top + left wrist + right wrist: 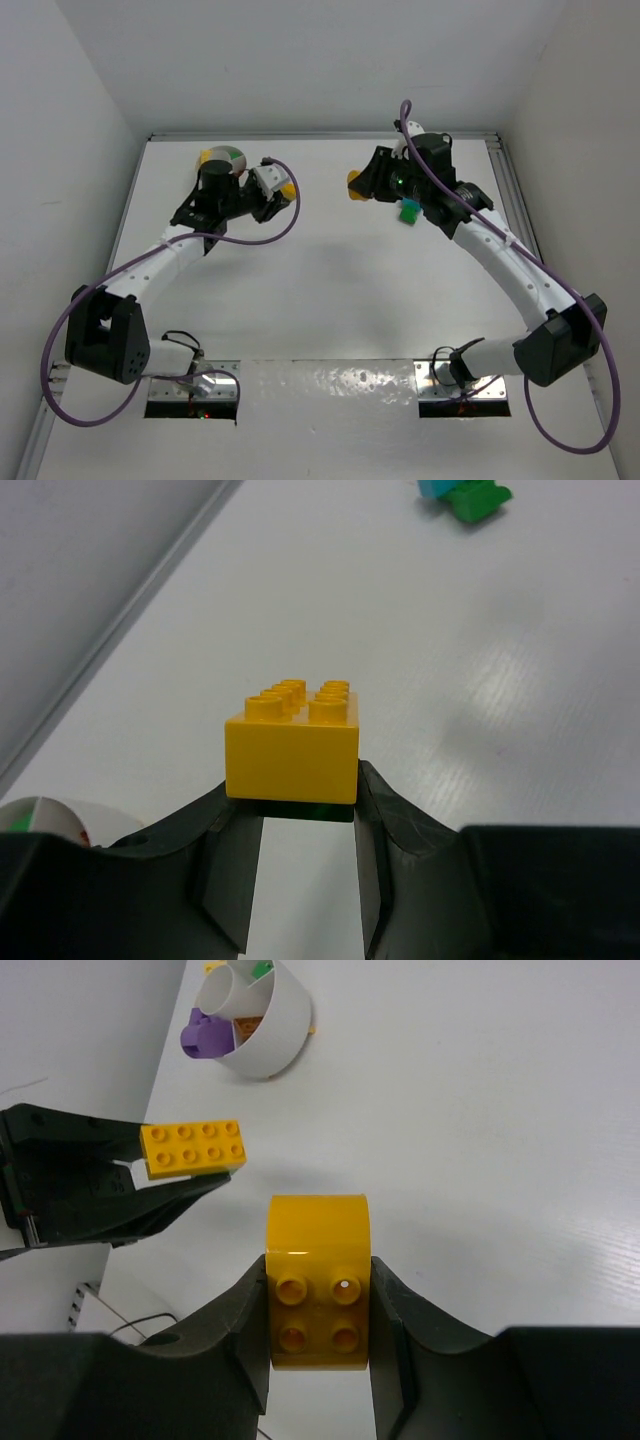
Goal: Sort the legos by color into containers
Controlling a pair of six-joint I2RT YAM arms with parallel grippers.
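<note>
My left gripper point(292, 792) is shut on a yellow two-by-four lego point(292, 745), held above the table right of the white divided bowl point(222, 157). The right wrist view shows that lego point(193, 1147) from its studded top. My right gripper point(318, 1295) is shut on a yellow lego with a rounded end point(318, 1260), which shows at the back centre-right point(355, 181). The two grippers face each other with a gap between them. The bowl point(288, 1030) holds an orange piece point(247, 1026) and a green piece point(262, 970) in separate compartments.
A purple lego point(200, 1038) rests against the bowl's outer wall. A green lego point(408, 212) lies under my right arm, and the left wrist view shows it point(478, 500) touching a teal one point(435, 488). White walls close the table's back and sides.
</note>
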